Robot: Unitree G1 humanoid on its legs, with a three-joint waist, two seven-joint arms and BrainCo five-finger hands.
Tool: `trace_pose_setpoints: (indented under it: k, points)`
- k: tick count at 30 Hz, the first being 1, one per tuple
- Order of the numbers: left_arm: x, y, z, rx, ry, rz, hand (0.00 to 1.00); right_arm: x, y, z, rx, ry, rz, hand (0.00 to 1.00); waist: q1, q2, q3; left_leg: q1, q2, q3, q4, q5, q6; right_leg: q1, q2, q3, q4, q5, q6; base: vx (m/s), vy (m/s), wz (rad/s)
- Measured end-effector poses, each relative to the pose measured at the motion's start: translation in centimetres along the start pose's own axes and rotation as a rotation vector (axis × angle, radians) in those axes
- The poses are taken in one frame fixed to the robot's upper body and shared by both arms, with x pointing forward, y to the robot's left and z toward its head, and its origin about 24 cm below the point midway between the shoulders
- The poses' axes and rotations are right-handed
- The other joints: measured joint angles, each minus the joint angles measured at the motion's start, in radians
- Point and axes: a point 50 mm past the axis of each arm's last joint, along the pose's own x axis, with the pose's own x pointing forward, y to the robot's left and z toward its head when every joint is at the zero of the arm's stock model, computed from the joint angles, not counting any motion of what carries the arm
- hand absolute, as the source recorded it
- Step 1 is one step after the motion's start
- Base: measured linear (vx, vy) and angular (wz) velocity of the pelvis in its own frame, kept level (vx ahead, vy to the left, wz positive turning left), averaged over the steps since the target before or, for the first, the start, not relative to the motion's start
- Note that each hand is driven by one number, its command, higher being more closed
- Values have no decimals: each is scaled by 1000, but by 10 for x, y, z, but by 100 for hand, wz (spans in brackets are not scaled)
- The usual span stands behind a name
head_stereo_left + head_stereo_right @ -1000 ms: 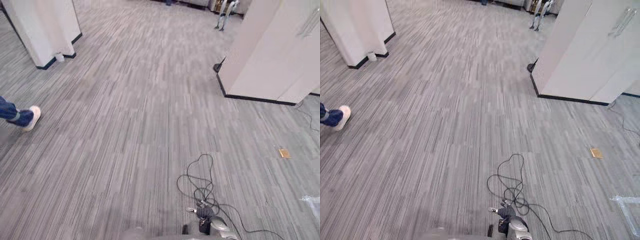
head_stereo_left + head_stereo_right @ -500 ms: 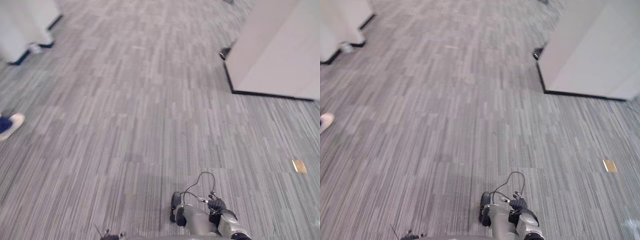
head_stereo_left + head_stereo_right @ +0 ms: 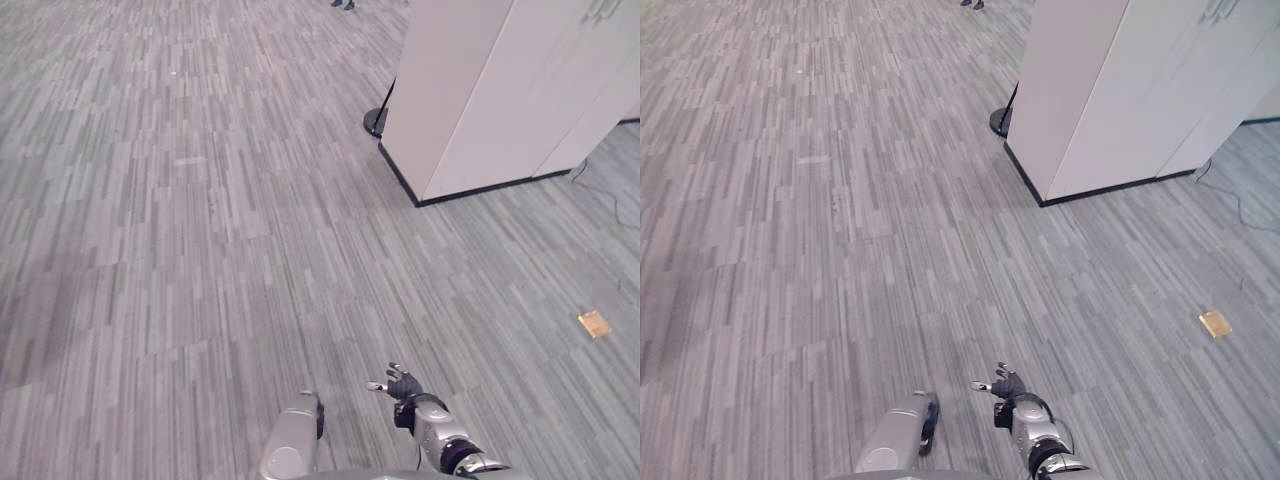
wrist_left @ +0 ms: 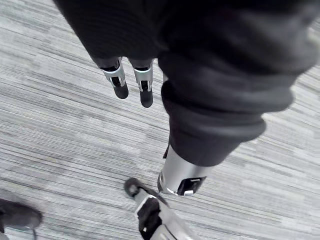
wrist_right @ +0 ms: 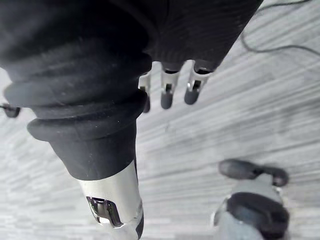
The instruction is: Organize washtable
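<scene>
No washtable or any of its objects is in view; grey striped carpet [image 3: 200, 230] spreads out below me. My left hand [image 4: 120, 82] hangs over the carpet with its fingers straight and holds nothing. My right hand [image 5: 167, 92] also hangs with relaxed fingers and nothing in it. The right hand [image 3: 404, 384] shows low in the left eye view, well above the floor.
A tall white cabinet [image 3: 480, 90] with a dark base strip stands ahead on the right. A black round stand foot [image 3: 376, 122] sits at its far left corner. A small tan tile [image 3: 594, 324] lies on the carpet at right. A person's shoes [image 3: 343, 4] show far ahead.
The camera has swung, so the whole picture has shifted. The white pillar and the person's leg with the white shoe at left have left the view, and the cabinet appears nearer.
</scene>
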Motion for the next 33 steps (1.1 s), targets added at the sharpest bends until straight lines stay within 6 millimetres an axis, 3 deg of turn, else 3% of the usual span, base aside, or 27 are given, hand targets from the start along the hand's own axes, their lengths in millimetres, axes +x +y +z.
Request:
trace_pose_setpoints:
  k: [1,3,5,6,8,10,11,12,14,15,17,18,19,20,21,22,23,24,25,26,27,28,29,30,31,32,33]
  points:
    - [1,4,4,12,-11,13,0,-1,2,-6,4,19,4,0,-13,-18,4,56,-30,6,1,-45,29,-37,6,-36,182,88,87,525,255,18]
    - [3,4,12,44,-30,12,0,-4,-5,-20,10,67,-13,0,-32,-14,17,166,-50,-1,-14,-84,47,-98,-6,-172,389,100,67,574,227,22]
    - [4,-2,19,87,-52,-16,0,-15,-20,-50,11,138,-58,0,-60,-3,20,326,-59,-20,-138,-98,47,-206,-52,-366,459,38,-86,480,140,20]
    - [5,-3,23,109,-64,-23,0,-18,-23,-54,10,144,-66,0,-65,-5,21,355,-59,-23,-168,-96,44,-247,-56,-390,440,23,-107,415,98,25]
    - [8,-8,36,177,-90,-45,0,-18,-36,-49,35,117,-114,0,-107,-8,22,426,-57,-60,-228,-93,45,-363,-77,-446,261,-22,-130,528,61,50]
    - [9,-26,50,214,-128,-106,0,-20,-53,-47,94,101,-176,0,-114,11,33,485,-38,-104,-269,-107,19,-406,-86,-456,-6,-19,-134,438,-3,76]
    - [9,-32,54,238,-139,-128,0,-21,-60,-46,116,98,-201,0,-117,24,32,513,-16,-125,-289,-119,-1,-415,-88,-465,-174,9,-132,552,-37,80]
    - [9,-35,54,269,-141,-144,0,-22,-65,-46,156,93,-224,0,-129,32,32,558,16,-148,-341,-139,-16,-415,-100,-480,-431,88,-126,687,-59,75]
    - [11,-34,54,251,-126,-131,0,-22,-67,-46,191,86,-235,0,-134,30,33,637,47,-161,-398,-166,-48,-436,-118,-487,-512,128,-137,590,-98,51]
    - [10,-29,42,242,-83,-116,0,-23,-69,-44,202,76,-241,0,-155,51,14,694,108,-162,-426,-189,-90,-442,-101,-507,-482,142,-158,794,-172,47]
    - [10,-18,33,218,-52,-93,0,-23,-60,-50,233,102,-228,0,-161,30,-17,645,141,-176,-229,-211,-130,-451,-43,-515,-456,193,-183,961,-269,21]
    - [10,-15,29,198,-24,-82,0,-23,-57,-51,243,105,-224,0,-162,44,-32,556,164,-191,-17,-198,-151,-442,18,-483,-478,327,-184,903,-310,-38]
    - [9,-23,25,172,-2,-101,0,-21,-65,-43,220,92,-234,0,-152,90,-41,475,207,-204,164,-97,-139,-430,79,-490,-461,289,-221,1065,-324,-68]
    - [9,-23,24,136,4,-96,0,-20,-62,-42,186,100,-216,0,-147,91,-39,371,207,-170,338,217,-91,-395,105,-460,-463,252,-240,891,-172,-79]
    - [10,-26,29,129,-5,-103,0,-19,-58,-42,161,107,-200,0,-138,87,-15,325,229,-138,436,293,-60,-314,115,-436,-514,245,-250,1036,-207,-49]
    - [12,-30,43,112,-45,-116,0,-18,-58,-43,139,125,-201,0,-129,78,17,249,259,-83,558,149,-5,-199,120,-414,-568,233,-268,832,-175,-12]
    - [12,-31,48,104,-65,-119,0,-18,-57,-45,122,143,-197,0,-128,67,25,209,257,-72,589,101,-4,-148,116,-407,-588,226,-278,596,-135,8]
    - [12,-31,54,98,-90,-124,0,-18,-54,-48,103,159,-186,0,-124,49,34,151,243,-69,591,49,-23,-74,104,-404,-615,216,-292,559,-95,6]
    - [12,-30,62,70,-117,-126,0,-18,-50,-50,81,169,-171,0,-107,28,36,69,214,-53,537,5,-68,-7,85,-394,-639,183,-305,681,-79,-11]
    - [11,-31,68,54,-143,-134,0,-15,-47,-43,53,156,-156,0,-94,3,32,-28,178,-33,422,-14,-82,41,67,-374,-657,131,-292,824,-37,-21]
    - [11,-32,69,38,-147,-137,0,-13,-46,-38,44,142,-150,0,-88,0,34,-66,155,-30,325,-11,-87,61,58,-369,-665,103,-273,808,56,-43]
    - [11,-35,67,17,-142,-143,0,-9,-46,-26,13,112,-142,0,-72,9,38,-119,120,-32,91,10,-108,91,55,-345,-677,50,-249,819,168,-58]
    - [10,-38,63,-2,-131,-140,0,-5,-46,-12,-6,76,-139,0,-51,45,50,-134,99,-51,-174,95,-141,134,56,-311,-687,11,-235,663,209,-80]
    - [9,-39,59,-6,-122,-137,0,-4,-48,-8,-13,66,-148,0,-38,49,53,-139,96,-58,-248,178,-148,156,54,-283,-694,-3,-228,682,264,-114]
    - [9,-32,51,-13,-108,-118,0,-2,-40,-4,-17,55,-137,0,0,48,53,-120,97,-54,-281,321,-156,195,47,-225,-709,-9,-227,671,286,-93]
    - [9,-30,54,-18,-117,-105,0,0,-26,0,-16,39,-105,0,0,9,55,-106,78,-40,-260,326,-79,196,15,-206,-687,-3,-235,675,287,-67]
    - [10,-28,57,-27,-128,-94,0,1,-23,1,-14,37,-95,0,-4,5,54,-108,77,-35,-227,313,-29,183,11,-200,-649,12,-228,652,309,-23]
